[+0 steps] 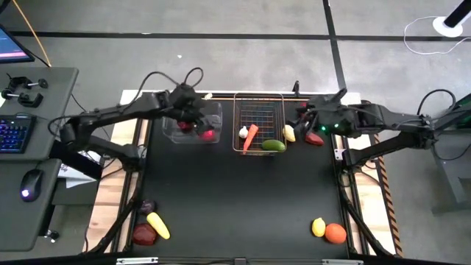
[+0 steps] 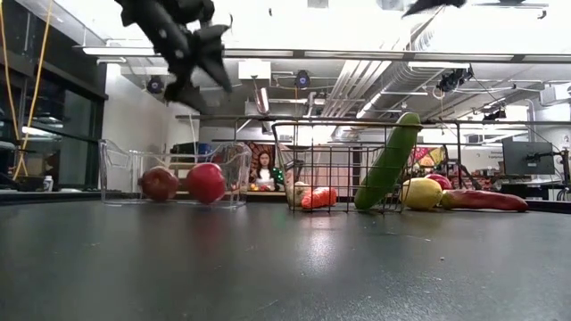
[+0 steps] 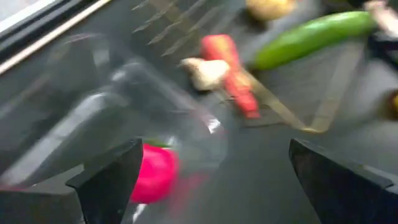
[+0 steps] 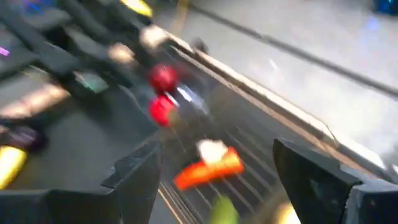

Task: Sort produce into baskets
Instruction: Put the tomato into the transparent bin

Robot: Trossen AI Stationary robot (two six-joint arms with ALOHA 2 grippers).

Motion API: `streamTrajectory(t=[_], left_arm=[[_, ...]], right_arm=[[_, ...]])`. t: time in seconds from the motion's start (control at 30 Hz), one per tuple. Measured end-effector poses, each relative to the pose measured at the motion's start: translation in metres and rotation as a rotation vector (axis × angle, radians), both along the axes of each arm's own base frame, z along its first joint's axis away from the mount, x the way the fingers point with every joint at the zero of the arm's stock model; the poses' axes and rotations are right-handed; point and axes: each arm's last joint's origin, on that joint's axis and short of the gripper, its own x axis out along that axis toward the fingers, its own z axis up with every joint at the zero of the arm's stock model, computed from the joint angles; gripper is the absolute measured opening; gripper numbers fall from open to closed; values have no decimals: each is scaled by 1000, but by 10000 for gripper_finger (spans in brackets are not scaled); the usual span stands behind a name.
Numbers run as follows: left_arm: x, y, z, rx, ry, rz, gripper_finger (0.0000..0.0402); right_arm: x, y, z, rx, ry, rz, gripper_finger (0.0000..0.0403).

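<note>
A dark red piece and a radish lie on the floor of the clear bin [image 1: 193, 121] at the back left. My left gripper [image 3: 217, 180] hangs open above that bin with nothing between its fingers. The wire basket [image 1: 259, 110] holds a garlic [image 1: 243, 132] and a carrot [image 1: 250, 138]. A green cucumber [image 2: 388, 162] stands slanted in it, its upper end leaning against the wire wall. My right gripper [image 4: 217, 174] is open and empty, up in the air just right of the wire basket.
A lemon [image 1: 289, 134] and a long red piece [image 1: 315, 138] lie right of the wire basket. Near the front left are a dark piece [image 1: 147, 206], a yellow piece [image 1: 158, 225] and a red one [image 1: 144, 235]. At the front right lie a lemon [image 1: 318, 227] and an orange [image 1: 335, 233].
</note>
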Motion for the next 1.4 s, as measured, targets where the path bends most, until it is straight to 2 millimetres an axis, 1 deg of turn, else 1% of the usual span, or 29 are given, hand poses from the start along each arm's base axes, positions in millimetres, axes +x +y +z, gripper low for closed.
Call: streamTrajectory(t=[0.07, 0.13, 0.23, 0.3, 0.4, 0.5, 0.57, 0.7, 0.77, 0.83, 0.93, 1.07, 1.23, 1.4], left_arm=[[-1, -18, 6, 8, -79, -37, 391], [-2, -36, 11, 17, -175, -50, 391], [-4, -64, 15, 33, -333, -39, 390], [-6, -79, 14, 49, -412, -15, 390], [-9, -90, 14, 76, -474, 68, 390], [-13, -93, 17, 76, -508, 138, 390], [-16, -90, 20, 57, -529, 179, 390], [-29, -74, 28, -11, -582, 290, 390], [-37, -64, 34, -23, -617, 311, 390], [-46, -54, 39, -32, -647, 323, 390], [-57, -38, 45, -20, -686, 338, 390], [-64, -19, 50, 7, -730, 295, 390], [-65, 4, 49, -42, -769, 229, 390], [-62, 20, 41, -108, -746, 176, 390]], right_arm=[[-10, -3, -9, 56, 74, -118, 295], [-23, -8, -18, 116, 128, -301, 295], [-40, -18, -27, 181, 166, -550, 295], [-45, -29, -33, 205, 171, -668, 295], [-44, -51, -47, 252, 180, -786, 295], [-38, -81, -70, 313, 203, -814, 295], [-37, -104, -88, 344, 219, -833, 295], [-46, -147, -125, 479, 176, -967, 295], [-49, -163, -138, 548, 118, -1007, 295], [-50, -175, -147, 602, 57, -1031, 295], [-47, -184, -154, 638, -12, -1073, 295], [-42, -192, -157, 645, -73, -1106, 295], [-39, -196, -156, 608, -90, -1079, 295], [-37, -199, -154, 565, -113, -1073, 295]])
